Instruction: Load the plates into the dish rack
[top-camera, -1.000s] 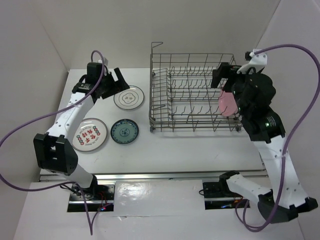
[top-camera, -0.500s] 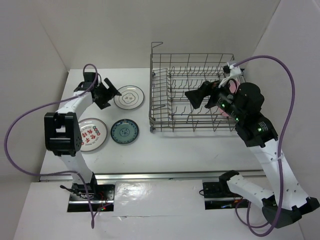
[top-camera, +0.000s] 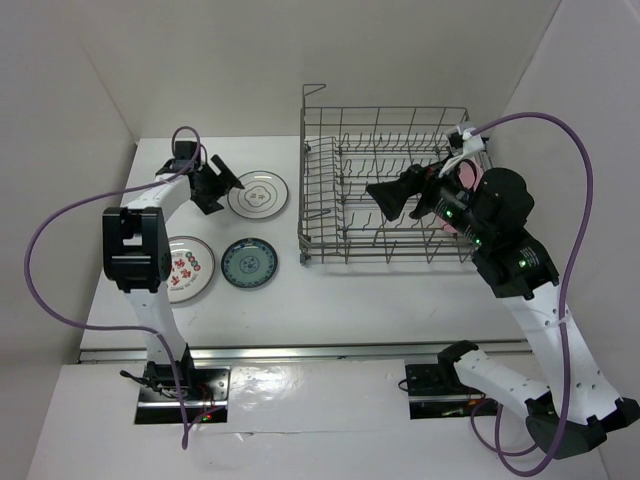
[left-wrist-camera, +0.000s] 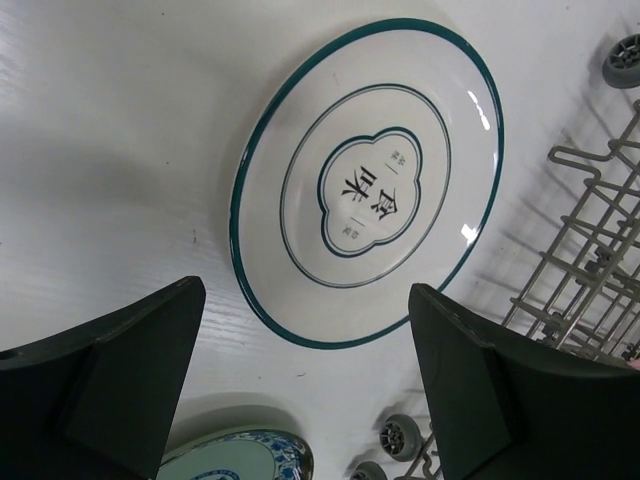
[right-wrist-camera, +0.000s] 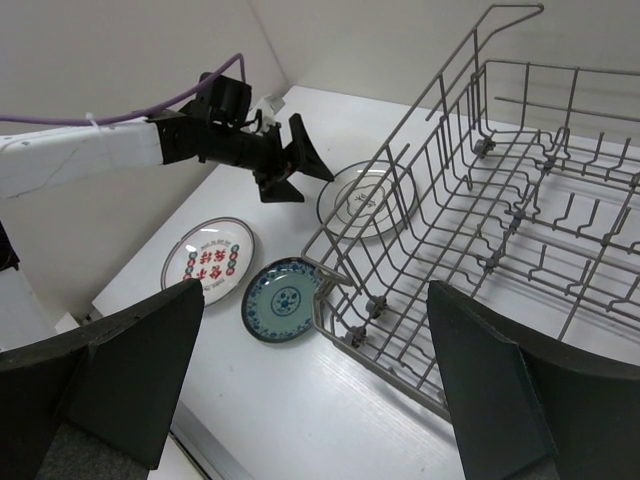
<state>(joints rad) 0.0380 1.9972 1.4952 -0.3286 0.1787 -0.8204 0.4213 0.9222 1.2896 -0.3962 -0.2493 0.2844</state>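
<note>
The dish rack (top-camera: 320, 245) stands at the back middle of the table. A pink plate (top-camera: 464, 180) stands on edge at its right end, mostly hidden behind my right arm. My right gripper (top-camera: 393, 195) is open and empty above the rack's middle. The white plate with a dark rim (top-camera: 257, 194) lies flat left of the rack. My left gripper (top-camera: 215, 185) is open just left of it, with the plate's near edge (left-wrist-camera: 300, 335) between its fingers in the left wrist view. The red-patterned plate (top-camera: 190, 268) and the teal plate (top-camera: 250, 262) lie flat nearer the front.
The right wrist view shows the rack's left corner (right-wrist-camera: 330, 270), the teal plate (right-wrist-camera: 285, 300), the red-patterned plate (right-wrist-camera: 208, 258) and my left gripper (right-wrist-camera: 290, 165). The rack's small wheels (left-wrist-camera: 400, 435) sit close to the dark-rimmed plate. White walls enclose the table.
My right gripper has swung left over the rack. My left gripper has closed in on the dark-rimmed plate.
</note>
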